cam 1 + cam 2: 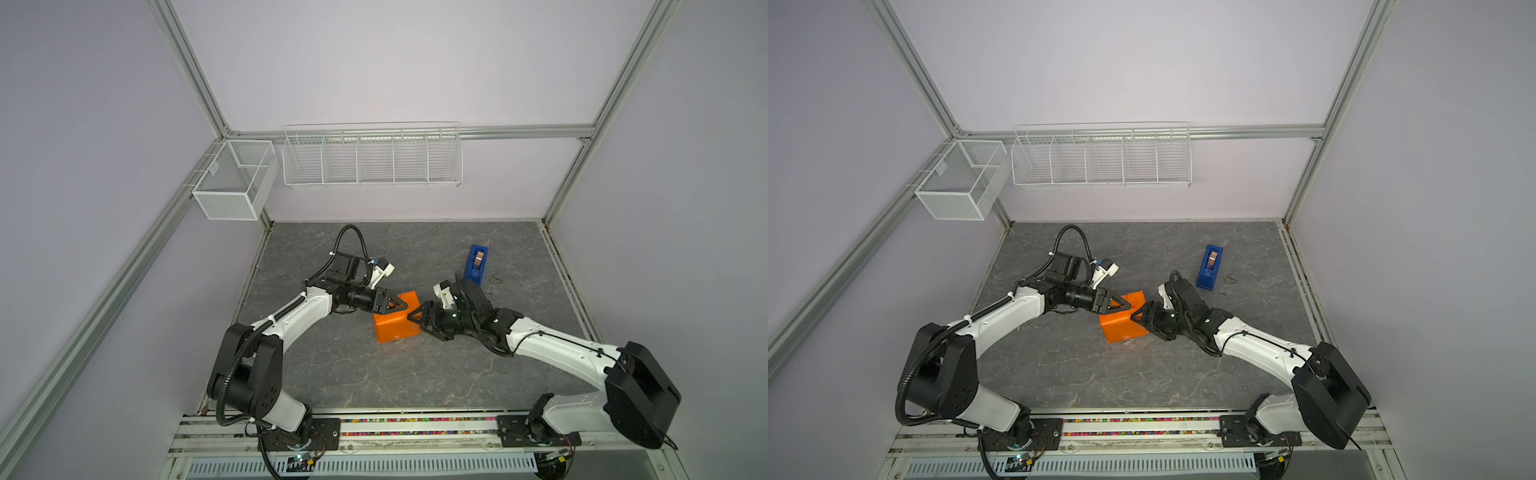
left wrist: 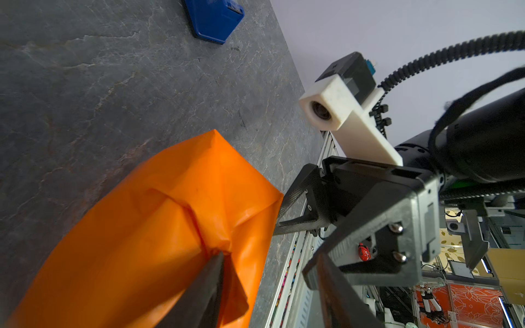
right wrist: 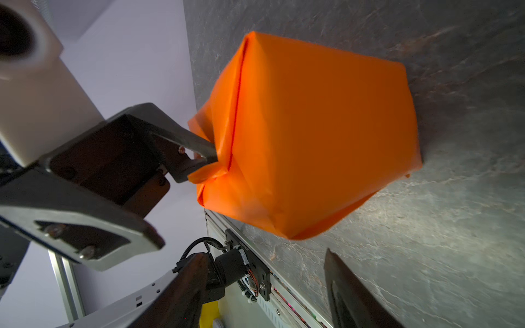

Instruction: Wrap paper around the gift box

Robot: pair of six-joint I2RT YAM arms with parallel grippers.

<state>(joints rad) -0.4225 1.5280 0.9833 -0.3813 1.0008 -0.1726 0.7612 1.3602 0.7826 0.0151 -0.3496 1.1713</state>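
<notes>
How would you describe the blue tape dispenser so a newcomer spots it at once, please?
On the grey marbled tabletop, look toward its back right area. There lies a narrow bright blue plastic tape dispenser; unlike the central orange paper-wrapped box, it is slim and blue.

No text, label, brand, number or sign can be read in any of the views. A small pale tag (image 1: 214,168) is seen hung on the white mesh basket (image 1: 226,205) in both top views (it is too small for any lettering on it to be made out).
</notes>
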